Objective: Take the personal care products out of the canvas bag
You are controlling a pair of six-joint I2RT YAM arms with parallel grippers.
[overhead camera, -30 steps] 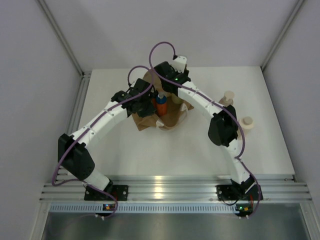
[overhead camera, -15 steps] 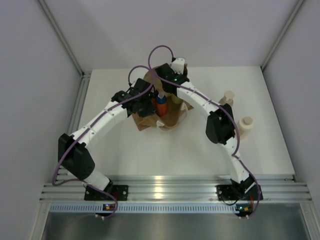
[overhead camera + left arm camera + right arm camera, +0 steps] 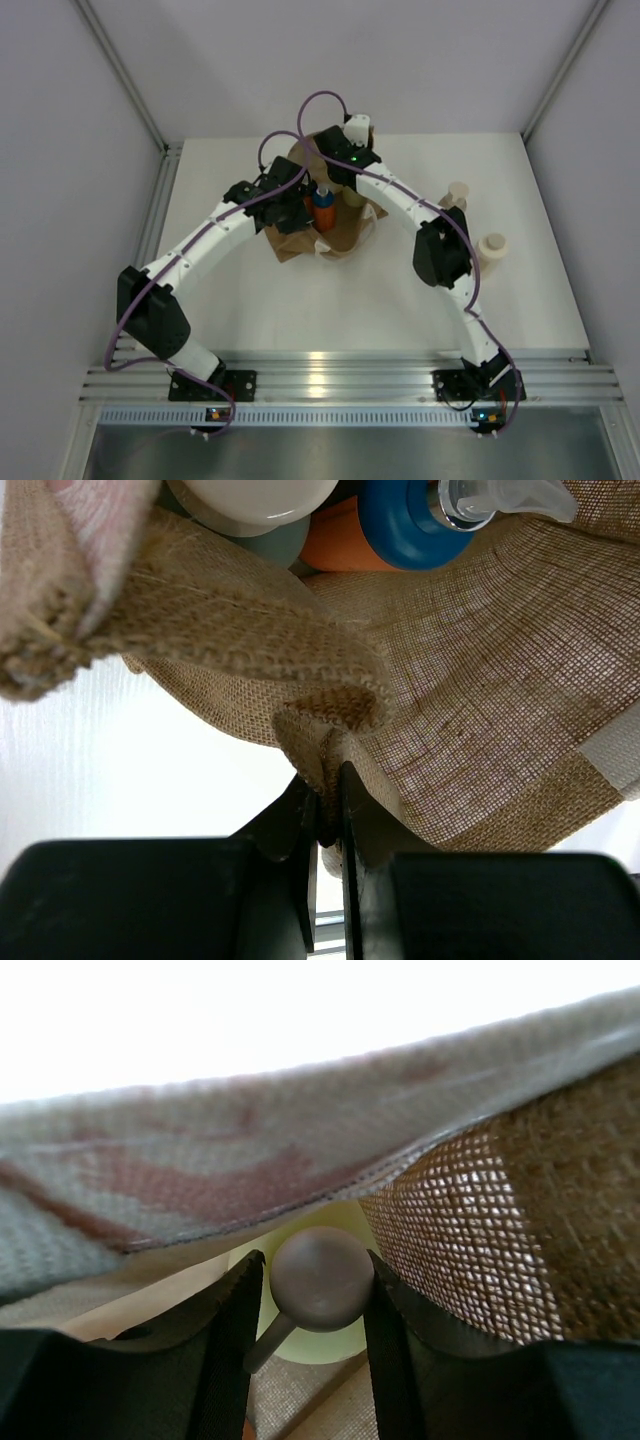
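While left fingers (image 3: pixel 275 830) pinch the canvas bag (image 3: pixel 480 710) open, the right arm (image 3: pixel 400 205) has nudged inward. Right fingers (image 3: pixel 230 1330) now clamp the grey cap (image 3: pixel 322 1278) of the yellow-green bottle (image 3: pixel 322 1346) inside the bag; lift-out looks next.

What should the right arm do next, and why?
Probably lift the right gripper straight up. Its fingers grip the grey cap of the yellow-green bottle inside the bag, and the left gripper pinches the bag's fabric, which should hold it down.
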